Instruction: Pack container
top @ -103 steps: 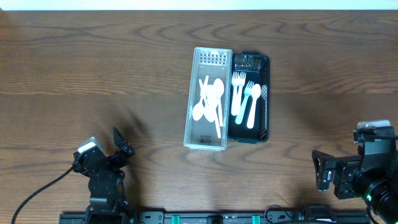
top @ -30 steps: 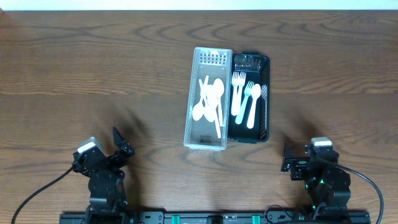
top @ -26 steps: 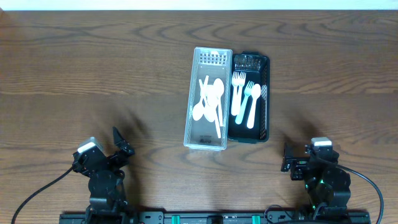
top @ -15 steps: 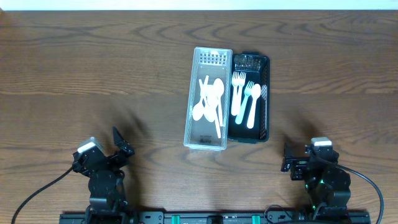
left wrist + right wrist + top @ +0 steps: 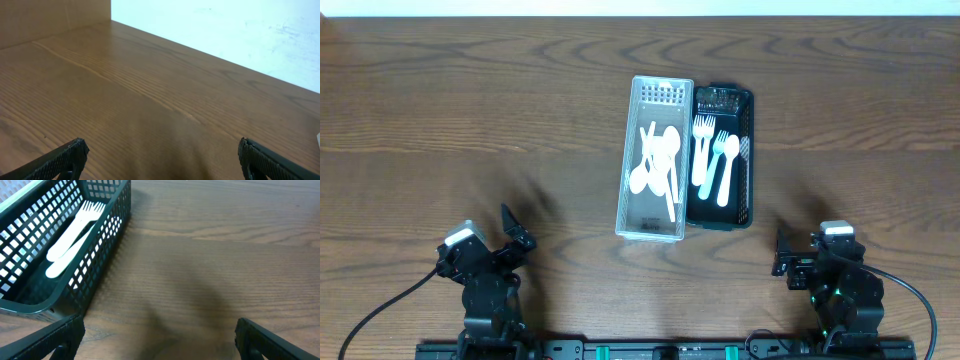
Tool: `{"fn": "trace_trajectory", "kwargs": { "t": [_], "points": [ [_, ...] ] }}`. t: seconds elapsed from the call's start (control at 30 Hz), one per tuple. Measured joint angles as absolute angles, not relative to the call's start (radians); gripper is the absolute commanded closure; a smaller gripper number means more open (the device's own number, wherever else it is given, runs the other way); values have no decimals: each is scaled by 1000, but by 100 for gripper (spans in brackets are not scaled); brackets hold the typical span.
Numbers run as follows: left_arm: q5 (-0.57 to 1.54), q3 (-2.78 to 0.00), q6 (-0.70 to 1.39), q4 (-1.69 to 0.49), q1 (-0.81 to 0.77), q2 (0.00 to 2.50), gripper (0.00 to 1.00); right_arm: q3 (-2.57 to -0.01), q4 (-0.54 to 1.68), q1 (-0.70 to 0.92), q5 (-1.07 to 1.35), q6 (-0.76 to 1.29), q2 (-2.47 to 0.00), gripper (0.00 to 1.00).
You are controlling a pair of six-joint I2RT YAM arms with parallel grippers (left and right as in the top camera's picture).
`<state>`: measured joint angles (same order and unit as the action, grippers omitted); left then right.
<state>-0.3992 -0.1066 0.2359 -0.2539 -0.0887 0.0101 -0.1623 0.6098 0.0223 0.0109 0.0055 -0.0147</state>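
Note:
A clear plastic bin (image 5: 656,222) stands mid-table and holds several white spoons (image 5: 656,165). Touching its right side is a black mesh basket (image 5: 747,160) with three forks and a spoon; the basket (image 5: 102,240) and its forks (image 5: 70,235) also show at the upper left of the right wrist view. My left gripper (image 5: 516,234) is open and empty at the front left over bare wood, its fingertips wide apart in the left wrist view (image 5: 160,160). My right gripper (image 5: 780,252) is open and empty at the front right, short of the basket's near corner (image 5: 157,337).
The wooden table (image 5: 470,120) stretches around the two containers. A pale wall (image 5: 240,30) rises beyond the table's far edge in the left wrist view. Both arm bases sit at the table's front edge.
The right arm swung from the far right front corner to a spot in front of the basket, then held still. The left arm and containers have not moved.

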Motion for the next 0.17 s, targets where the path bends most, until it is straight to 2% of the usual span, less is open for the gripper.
{"fn": "trace_trajectory", "kwargs": {
  "t": [0.17],
  "points": [
    [-400,-107,236,-254,-89,10,2,-162,610,22,11,6,-15,1]
  ]
}}
